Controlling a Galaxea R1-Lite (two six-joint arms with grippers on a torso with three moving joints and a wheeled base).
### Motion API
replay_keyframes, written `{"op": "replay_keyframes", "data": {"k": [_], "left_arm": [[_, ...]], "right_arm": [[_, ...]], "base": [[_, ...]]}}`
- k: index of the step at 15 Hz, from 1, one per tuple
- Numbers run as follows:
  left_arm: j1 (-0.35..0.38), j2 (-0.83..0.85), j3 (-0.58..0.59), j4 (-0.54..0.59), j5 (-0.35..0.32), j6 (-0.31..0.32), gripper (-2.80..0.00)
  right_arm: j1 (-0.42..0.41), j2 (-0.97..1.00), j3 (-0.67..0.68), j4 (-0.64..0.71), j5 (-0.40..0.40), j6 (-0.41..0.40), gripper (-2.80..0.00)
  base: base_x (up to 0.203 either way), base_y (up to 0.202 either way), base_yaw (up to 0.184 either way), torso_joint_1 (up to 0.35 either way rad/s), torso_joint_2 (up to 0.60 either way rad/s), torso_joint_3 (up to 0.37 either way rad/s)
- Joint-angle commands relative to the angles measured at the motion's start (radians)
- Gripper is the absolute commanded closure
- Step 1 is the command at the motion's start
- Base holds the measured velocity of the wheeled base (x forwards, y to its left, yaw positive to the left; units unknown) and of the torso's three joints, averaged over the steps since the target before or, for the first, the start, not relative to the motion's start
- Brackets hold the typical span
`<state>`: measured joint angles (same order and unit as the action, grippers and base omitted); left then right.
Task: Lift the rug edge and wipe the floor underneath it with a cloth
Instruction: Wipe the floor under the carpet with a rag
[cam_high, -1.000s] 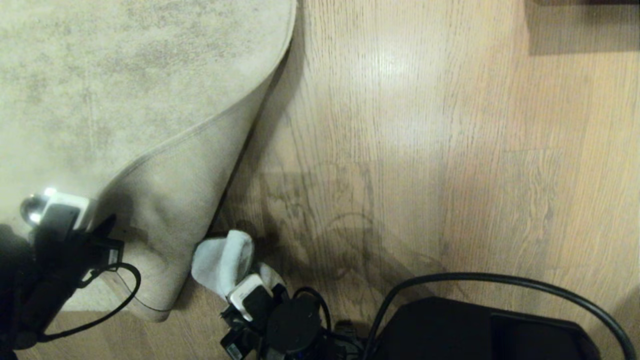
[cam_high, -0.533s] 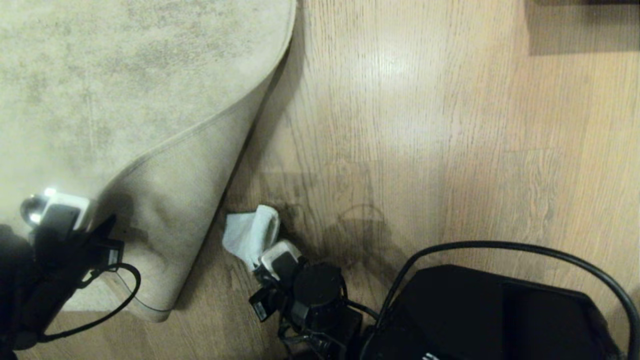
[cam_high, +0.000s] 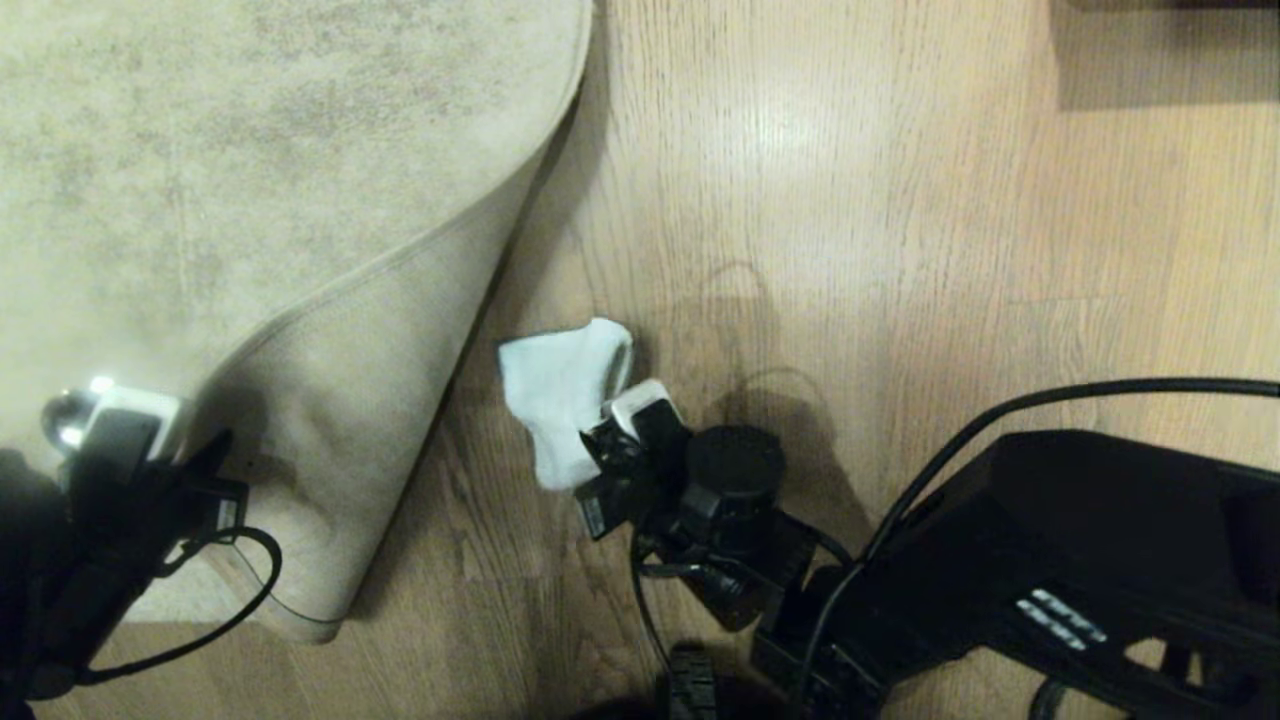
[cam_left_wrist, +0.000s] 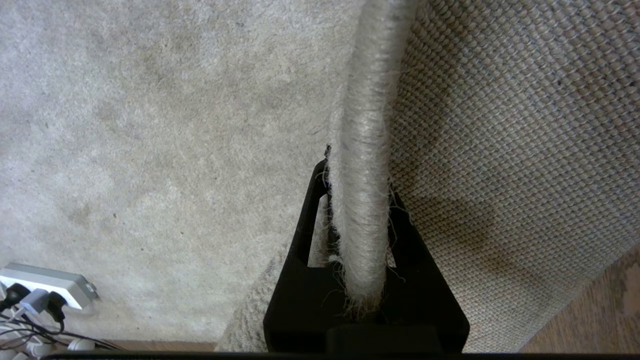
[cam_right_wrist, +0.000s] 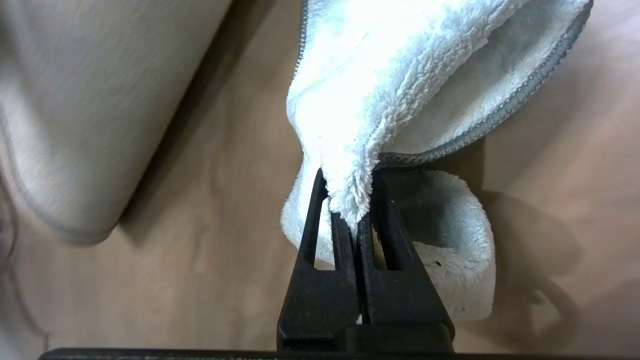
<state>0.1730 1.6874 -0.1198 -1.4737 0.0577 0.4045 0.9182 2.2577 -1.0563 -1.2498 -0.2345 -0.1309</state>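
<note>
The rug's corner is folded back, so its darker underside (cam_high: 370, 400) shows and the rug edge (cam_high: 400, 262) runs diagonally across it. My left gripper (cam_left_wrist: 357, 170) is shut on the rug edge (cam_left_wrist: 367, 125) and holds it raised at the lower left of the head view. My right gripper (cam_high: 610, 440) is shut on the pale blue-green cloth (cam_high: 560, 390), which bunches on the wood floor (cam_high: 900, 250) just right of the fold. In the right wrist view the cloth (cam_right_wrist: 400, 75) spills forward from the gripper (cam_right_wrist: 347, 185), its dark stitched edging showing.
A white power strip with plugs and cables (cam_left_wrist: 45, 287) lies on the rug near its border. A dark piece of furniture (cam_high: 1160, 50) stands at the far right. My right arm's black body and a looping cable (cam_high: 1000, 410) fill the lower right.
My right gripper has swept the cloth across the floor, away from me and to the right of the rug's folded corner. The left gripper and the rug have stayed still.
</note>
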Motion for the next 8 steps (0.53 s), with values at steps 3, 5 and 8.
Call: {"op": "replay_keyframes", "data": {"k": [3, 5, 8], "left_arm": [[0.000, 0.000, 0.000, -0.008, 0.001, 0.005, 0.00], [0.000, 0.001, 0.000, -0.008, -0.001, 0.007, 0.00], [-0.011, 0.001, -0.001, -0.008, -0.002, 0.008, 0.00]], "right_arm": [[-0.069, -0.203, 0.143, -0.008, -0.002, -0.001, 0.00], [-0.092, -0.259, 0.194, -0.008, -0.002, -0.002, 0.00], [-0.103, -0.326, 0.254, -0.004, -0.002, -0.003, 0.00]], "base": [[0.000, 0.000, 0.000, 0.000, 0.00, 0.000], [0.000, 0.000, 0.000, 0.000, 0.00, 0.000], [0.000, 0.000, 0.000, 0.000, 0.00, 0.000]]}}
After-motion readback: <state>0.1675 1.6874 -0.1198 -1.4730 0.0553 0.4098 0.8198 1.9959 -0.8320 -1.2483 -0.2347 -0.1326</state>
